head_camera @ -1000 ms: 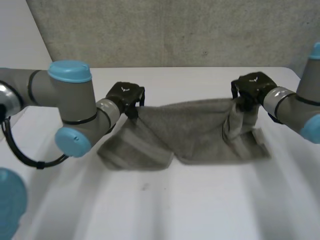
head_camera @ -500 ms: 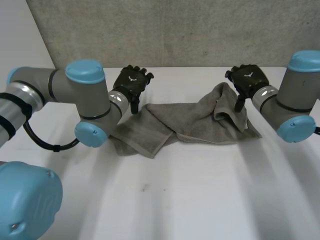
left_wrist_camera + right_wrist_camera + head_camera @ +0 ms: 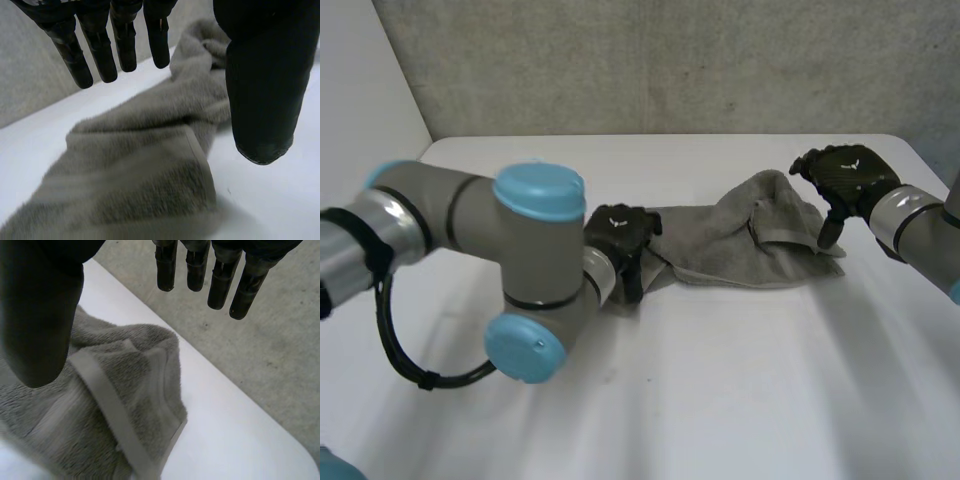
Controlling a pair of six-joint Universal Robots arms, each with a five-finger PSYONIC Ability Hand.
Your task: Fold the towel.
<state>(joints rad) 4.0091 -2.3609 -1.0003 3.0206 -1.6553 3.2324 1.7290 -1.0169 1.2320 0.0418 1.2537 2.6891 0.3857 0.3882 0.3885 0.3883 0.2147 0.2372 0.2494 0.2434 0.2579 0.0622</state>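
Heads up, you just dropped the towel [image 3: 740, 240]: left hand [image 3: 620, 232] and right hand [image 3: 845, 178] both spread, empty. It's crumpled on the desk [image 3: 720, 380], so probably regrasp.

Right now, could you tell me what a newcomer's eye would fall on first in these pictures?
A crumpled grey towel lies across the white table. The left hand is open at one end and the right hand open at the other, neither gripping it.

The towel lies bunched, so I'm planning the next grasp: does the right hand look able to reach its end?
Probably yes: the right hand hangs open just over that end of the towel, nothing between them.
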